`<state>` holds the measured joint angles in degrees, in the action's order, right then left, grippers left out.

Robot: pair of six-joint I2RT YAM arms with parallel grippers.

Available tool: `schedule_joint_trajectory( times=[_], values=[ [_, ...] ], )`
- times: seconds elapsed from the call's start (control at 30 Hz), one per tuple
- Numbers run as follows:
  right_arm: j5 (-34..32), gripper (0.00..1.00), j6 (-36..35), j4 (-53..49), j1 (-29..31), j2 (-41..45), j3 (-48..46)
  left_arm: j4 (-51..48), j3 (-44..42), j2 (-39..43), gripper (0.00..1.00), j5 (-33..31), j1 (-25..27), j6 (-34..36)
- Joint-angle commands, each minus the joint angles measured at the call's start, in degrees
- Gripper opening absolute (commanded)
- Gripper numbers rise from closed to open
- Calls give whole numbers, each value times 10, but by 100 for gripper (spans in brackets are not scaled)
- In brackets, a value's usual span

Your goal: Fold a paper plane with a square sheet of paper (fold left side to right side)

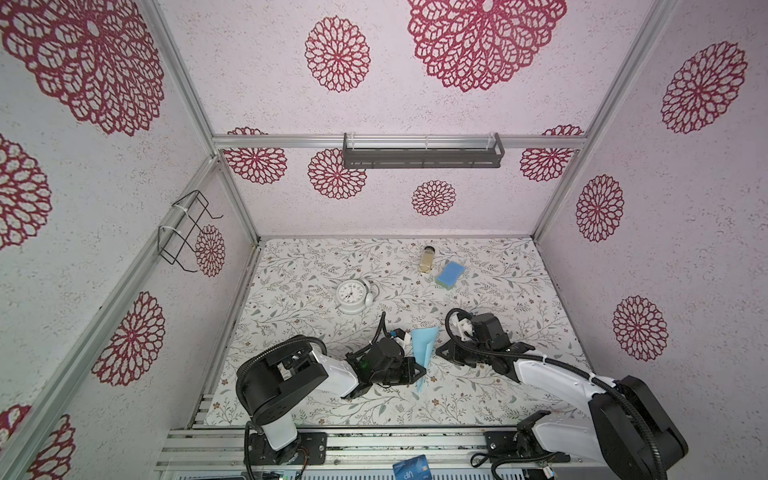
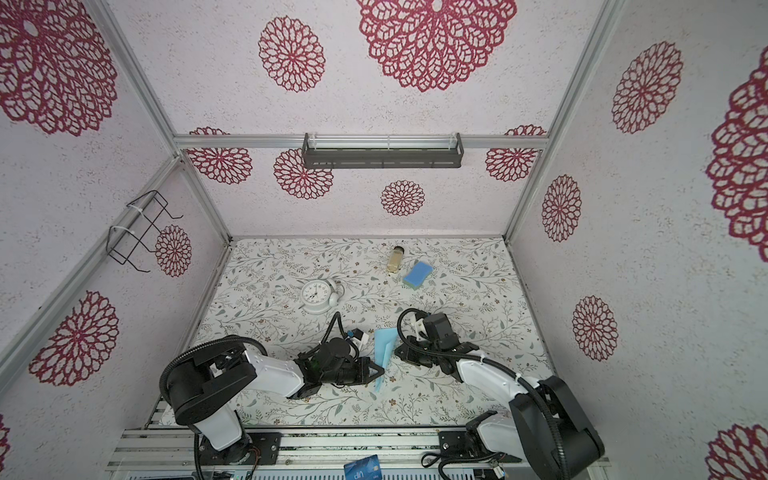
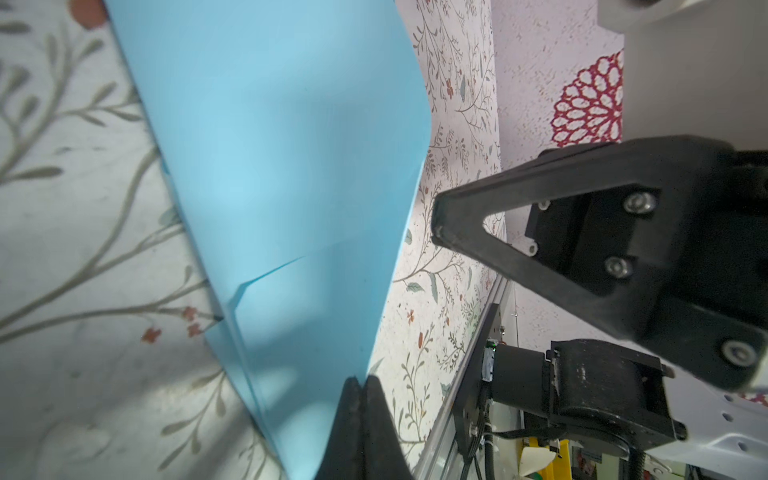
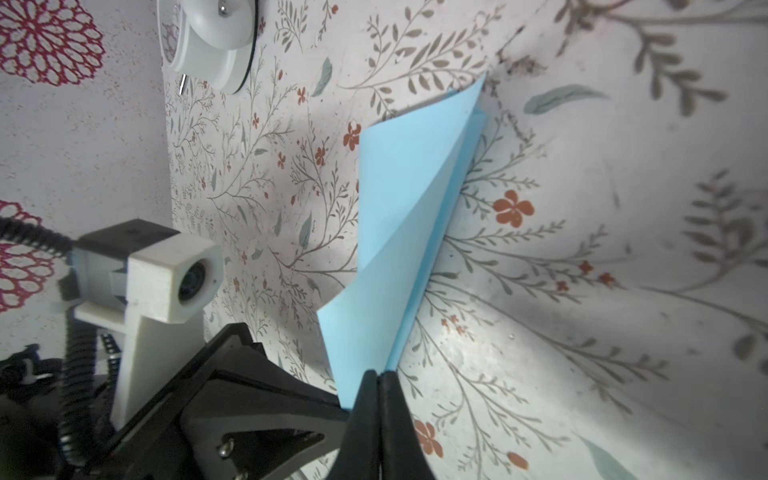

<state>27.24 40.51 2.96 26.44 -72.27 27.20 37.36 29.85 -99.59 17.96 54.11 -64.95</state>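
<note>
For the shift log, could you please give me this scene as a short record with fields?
Paper: light blue, folded to a narrow dart, on the table, one layer lifted and curving
Left gripper: shut on the paper's edge near its point
Right gripper: shut at the paper's other edge; whether it pinches the paper is unclear
Clock: white, beyond the left gripper, apart from the paper
Sponge: blue, at the back, beside the bottle
Card: dark blue, on the front rail, off the table

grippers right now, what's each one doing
left gripper: shut on the paper plane
right gripper: shut at its edge, grip unclear
</note>
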Motion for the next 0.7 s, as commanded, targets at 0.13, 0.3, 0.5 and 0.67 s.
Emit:
schedule_joint_trajectory(
  times=[0.13,0.3,0.5,0.67],
  values=[
    [2,0,-10,46,22,-52,34,82,-30,-18,0,36,-24,-31],
    [1,0,-8,63,31,-86,51,101,-35,-30,0,54,-29,-35],
    [-1,0,-9,78,38,-124,65,117,-39,-40,0,65,-35,-37],
    [-1,0,-6,94,38,-156,69,127,-42,-47,0,74,-41,-37]
  ],
)
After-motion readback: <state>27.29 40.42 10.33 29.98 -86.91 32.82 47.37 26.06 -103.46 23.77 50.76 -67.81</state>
